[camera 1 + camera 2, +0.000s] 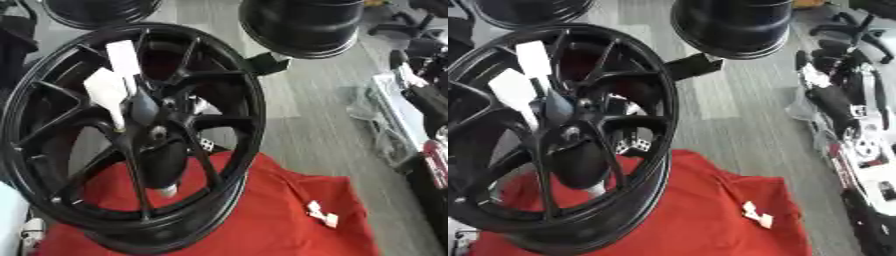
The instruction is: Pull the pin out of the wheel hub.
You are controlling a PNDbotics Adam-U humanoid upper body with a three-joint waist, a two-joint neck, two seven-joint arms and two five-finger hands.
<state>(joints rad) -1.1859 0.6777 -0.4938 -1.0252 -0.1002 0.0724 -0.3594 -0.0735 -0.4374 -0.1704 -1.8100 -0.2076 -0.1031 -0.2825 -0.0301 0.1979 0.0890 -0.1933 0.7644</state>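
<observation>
One wheel hub (131, 135): black, multi-spoke, standing tilted on its rim at the left edge of the red cloth (262, 220), face turned up toward the camera.
Centre boss (156, 131): dark, with a rounded dark body just above it and a longer dark shape showing below between the spokes.
Pin (107, 95): judged to be the white piece tapering down toward the centre boss from the upper left; identification not certain.
White strip (122, 56): flat, just above the pin, lying along a spoke; possibly a tag.
White tip (167, 190): small, below the centre, behind the spokes; nature not determinable.
Left hand: not found in either view.
Right hand (834, 107): taken to be the dark shape at the right edge, well apart from the wheel hub; open or closed not determinable, nothing seen held.
Handling, wheel hub: judged heavy and rigid, glossy and likely slippery; liable to roll or tip on soft cloth, so bracing on the rim or a spoke advised.
Handling, pin: judged light, stiff and small; best taken at the wide white end clear of the spokes and drawn straight along its own axis.
Risk: sideways pull could jam the pin or rock the wheel hub.
Small white item (320, 214): loose, toward the right edge of the red cloth.
Other wheels (302, 25): beyond the far edge, on the grey floor.
</observation>
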